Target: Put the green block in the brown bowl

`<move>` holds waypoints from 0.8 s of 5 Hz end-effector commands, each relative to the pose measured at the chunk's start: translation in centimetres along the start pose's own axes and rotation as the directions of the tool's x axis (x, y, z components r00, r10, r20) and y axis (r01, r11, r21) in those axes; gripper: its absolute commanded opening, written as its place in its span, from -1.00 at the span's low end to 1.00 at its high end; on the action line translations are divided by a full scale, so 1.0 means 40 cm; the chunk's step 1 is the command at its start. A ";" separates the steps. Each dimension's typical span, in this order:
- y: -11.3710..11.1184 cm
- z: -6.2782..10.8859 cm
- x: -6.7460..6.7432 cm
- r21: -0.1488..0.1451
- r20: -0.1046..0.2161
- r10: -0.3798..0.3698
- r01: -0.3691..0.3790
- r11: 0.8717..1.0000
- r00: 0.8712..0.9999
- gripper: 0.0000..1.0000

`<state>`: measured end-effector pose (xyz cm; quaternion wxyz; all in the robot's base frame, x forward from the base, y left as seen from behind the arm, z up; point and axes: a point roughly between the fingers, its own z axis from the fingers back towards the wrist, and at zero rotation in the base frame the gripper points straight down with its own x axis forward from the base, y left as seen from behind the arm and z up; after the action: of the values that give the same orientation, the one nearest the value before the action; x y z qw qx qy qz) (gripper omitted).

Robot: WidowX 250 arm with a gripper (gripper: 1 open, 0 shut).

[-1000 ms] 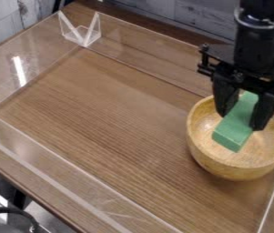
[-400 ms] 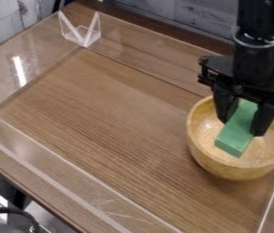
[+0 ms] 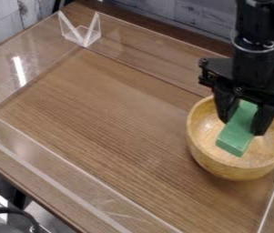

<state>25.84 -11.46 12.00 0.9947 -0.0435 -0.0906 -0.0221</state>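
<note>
The brown bowl (image 3: 208, 150) stands at the right side of the wooden table. Directly over it hangs my black gripper (image 3: 248, 116), its fingers shut on the upper end of the green block (image 3: 238, 133). The block hangs tilted, its lower end down inside the bowl near the bottom; whether it touches the bowl I cannot tell. The top of the block is hidden between the fingers.
A clear acrylic wall (image 3: 54, 177) runs around the wooden tabletop (image 3: 103, 109). A small clear plastic stand (image 3: 81, 29) sits at the far left corner. The bowl lies close to the right edge of the enclosure.
The gripper with the green block has shifted slightly right and a little lower into the bowl over the last second; since the previous frame it hardly moves.
</note>
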 end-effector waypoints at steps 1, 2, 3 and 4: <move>-0.004 0.019 0.017 -0.009 0.046 -0.005 0.005 1.000 0.999 -1.00; -0.002 0.019 0.020 -0.009 0.057 -0.002 0.003 1.000 0.998 -1.00; 0.000 0.022 0.024 -0.010 0.068 0.000 0.001 1.000 0.998 -1.00; -0.001 0.025 0.025 -0.011 0.078 0.001 0.000 1.000 0.997 -1.00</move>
<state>26.26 -11.38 11.84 0.9932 -0.0431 -0.1064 -0.0194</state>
